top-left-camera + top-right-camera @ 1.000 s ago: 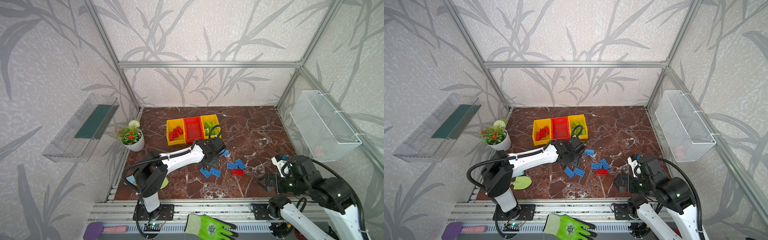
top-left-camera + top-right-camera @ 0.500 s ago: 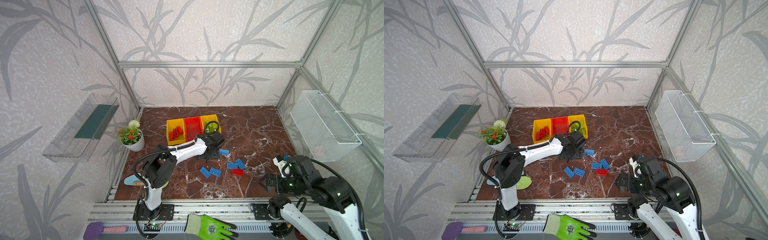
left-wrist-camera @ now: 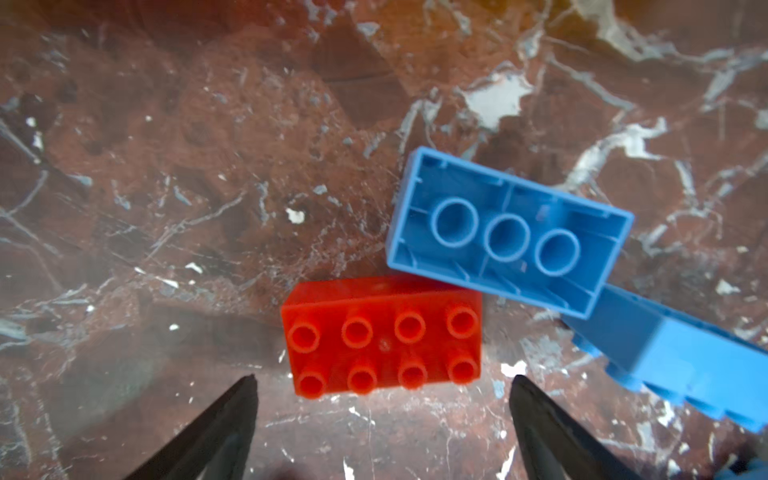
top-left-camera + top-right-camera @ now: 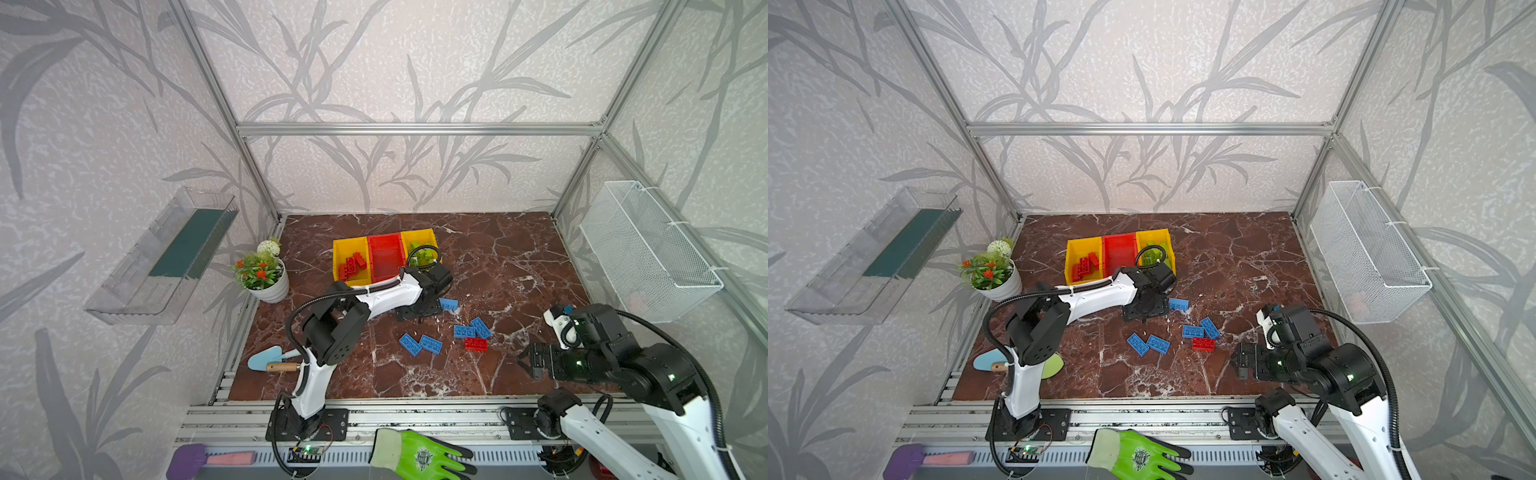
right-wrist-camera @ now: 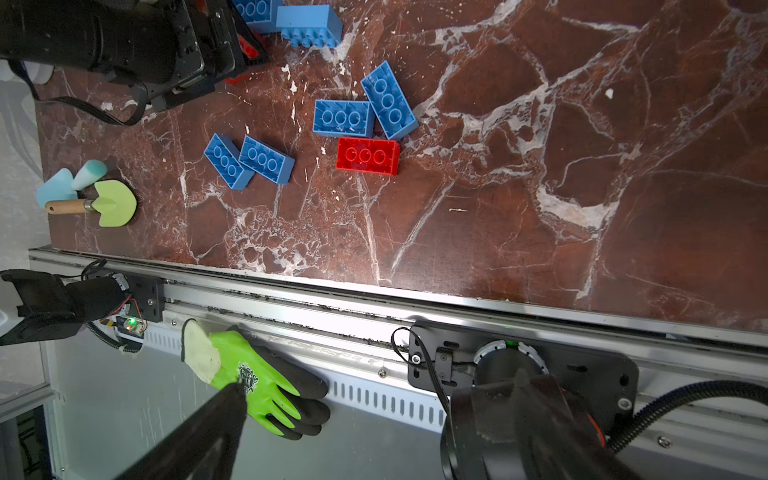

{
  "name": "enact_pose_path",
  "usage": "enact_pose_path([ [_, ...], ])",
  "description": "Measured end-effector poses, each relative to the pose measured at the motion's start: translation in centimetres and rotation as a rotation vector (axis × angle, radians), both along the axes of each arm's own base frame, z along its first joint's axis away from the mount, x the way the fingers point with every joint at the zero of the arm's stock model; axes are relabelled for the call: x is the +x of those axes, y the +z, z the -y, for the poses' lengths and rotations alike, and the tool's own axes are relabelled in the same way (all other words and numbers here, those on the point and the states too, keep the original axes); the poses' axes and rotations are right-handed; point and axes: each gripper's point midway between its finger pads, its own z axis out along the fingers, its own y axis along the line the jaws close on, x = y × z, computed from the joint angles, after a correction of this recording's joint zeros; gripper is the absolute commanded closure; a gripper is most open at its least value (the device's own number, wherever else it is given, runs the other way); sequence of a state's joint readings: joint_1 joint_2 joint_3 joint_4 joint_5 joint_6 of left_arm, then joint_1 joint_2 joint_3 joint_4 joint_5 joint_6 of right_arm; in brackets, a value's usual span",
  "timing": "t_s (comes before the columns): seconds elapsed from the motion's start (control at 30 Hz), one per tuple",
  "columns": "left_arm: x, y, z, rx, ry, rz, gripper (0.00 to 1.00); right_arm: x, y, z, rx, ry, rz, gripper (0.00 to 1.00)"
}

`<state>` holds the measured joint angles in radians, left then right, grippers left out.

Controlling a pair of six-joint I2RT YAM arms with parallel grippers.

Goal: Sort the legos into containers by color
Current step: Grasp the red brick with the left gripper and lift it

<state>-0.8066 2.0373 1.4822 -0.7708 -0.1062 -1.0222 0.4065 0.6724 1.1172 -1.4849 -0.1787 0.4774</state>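
Left pincer point(image 3: 382, 378) released, empty, jaws spread over red brick point(image 3: 384, 338) lying studs-up on table point(image 3: 166, 166), upturned blue brick point(image 3: 507, 237) touching its long side. I'd lower straight, centre brick, clench on its short ends, avoid nudging blue one.

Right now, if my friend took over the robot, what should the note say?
Left claw: open, empty, over a red brick.
Right claw: open, empty, near the front edge.
Done: red bricks in the left yellow bin, green bricks in the right yellow bin.
To do: two reds, six blue bricks on the table. Red bin looks empty.
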Motion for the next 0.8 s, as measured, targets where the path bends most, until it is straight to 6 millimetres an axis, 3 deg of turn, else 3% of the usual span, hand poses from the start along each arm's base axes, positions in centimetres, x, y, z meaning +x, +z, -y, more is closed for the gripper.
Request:
enact_pose_path([
  [0.17,0.7,-0.4,-1.0,0.006,0.037,-0.007,0.15,0.4,-0.1,0.0,-0.016,0.009,-0.007,0.01],
  [0.37,1.0,-0.9,-1.6,0.018,0.049,-0.017,0.36,0.9,0.2,-0.1,-0.024,0.014,0.002,0.01],
  [0.5,1.0,-1.0,-1.6,0.022,0.046,-0.015,0.39,1.0,0.2,0.0,-0.029,0.011,0.004,0.01],
  [0.6,1.0,-1.0,-1.6,0.022,0.045,-0.015,0.55,1.0,0.2,0.0,-0.028,0.01,0.006,0.01],
  [0.7,0.9,-1.0,-1.8,0.022,0.045,-0.01,0.8,1.0,0.2,0.0,-0.026,0.007,0.005,0.01],
  [0.8,0.2,-0.6,-2.8,0.051,0.043,-0.02,0.87,1.0,0.2,-0.1,-0.025,0.007,0.004,0.01],
])
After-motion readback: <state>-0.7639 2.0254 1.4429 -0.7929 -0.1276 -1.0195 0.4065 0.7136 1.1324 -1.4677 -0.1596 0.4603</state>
